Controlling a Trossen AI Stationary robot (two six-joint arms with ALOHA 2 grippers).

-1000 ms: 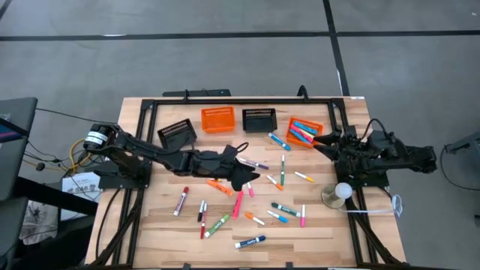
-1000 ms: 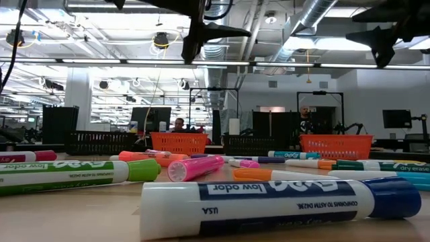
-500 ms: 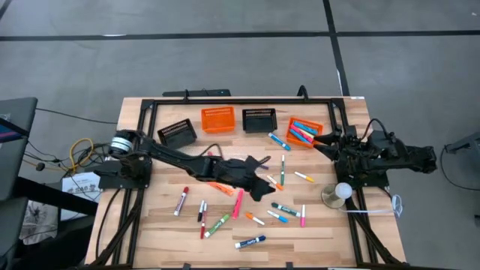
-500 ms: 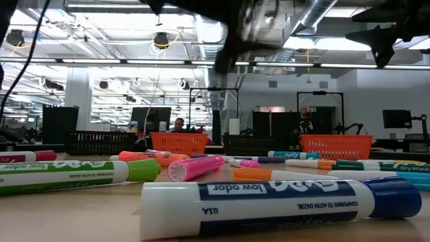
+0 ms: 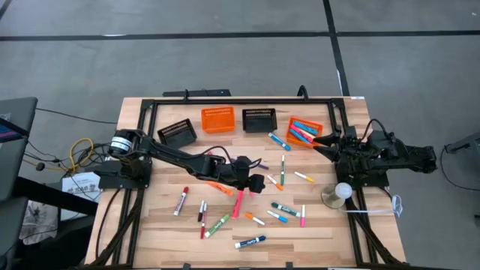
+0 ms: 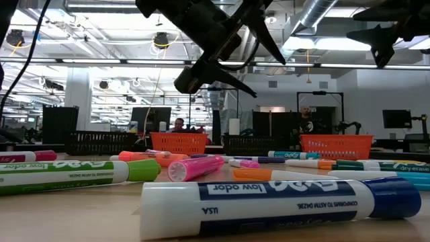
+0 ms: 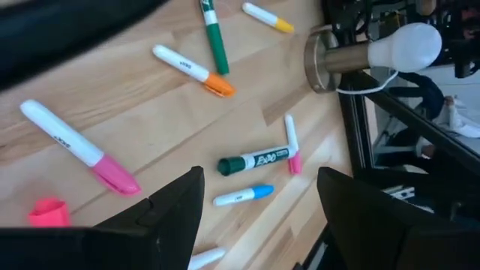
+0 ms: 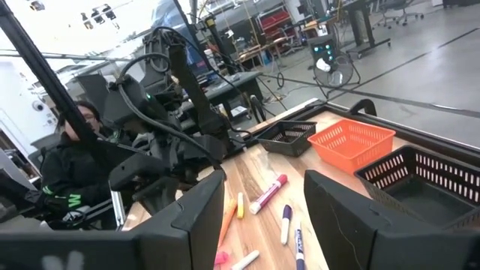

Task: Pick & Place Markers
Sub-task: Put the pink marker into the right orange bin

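Nearest the low camera, a blue-capped white marker (image 6: 282, 205) lay across the front of my wooden counter (image 5: 165, 225), with a green marker (image 6: 70, 173) and a pink one (image 6: 195, 167) just behind it. More markers were scattered over the middle of the counter, all lying flat: a red one (image 5: 181, 201) toward my left, a long pink one (image 5: 238, 203) near the centre, a dark green one (image 5: 285, 208) and a light blue one (image 5: 277, 217) toward my right. My left end effector (image 5: 259, 182) hung above this scatter near the counter's middle, its fingers spread apart and holding nothing; past them my left wrist camera saw the dark green marker, a pink-tipped one (image 7: 79, 146) and an orange-tipped one (image 7: 193, 70) below. A white bulb on a round metal base (image 5: 337, 193) stood by the right edge. My right end effector (image 5: 321, 142) sat by the counter's right side, just beside the tilted orange basket (image 5: 306, 133), which already held several markers; its fingers were parted with nothing between them. Farther back, along the far edge, stood a black basket (image 5: 178, 133), another orange basket (image 5: 217, 118) and a second black basket (image 5: 259, 119). Beyond the counter a person in dark clothes (image 8: 71, 161) sat among equipment.
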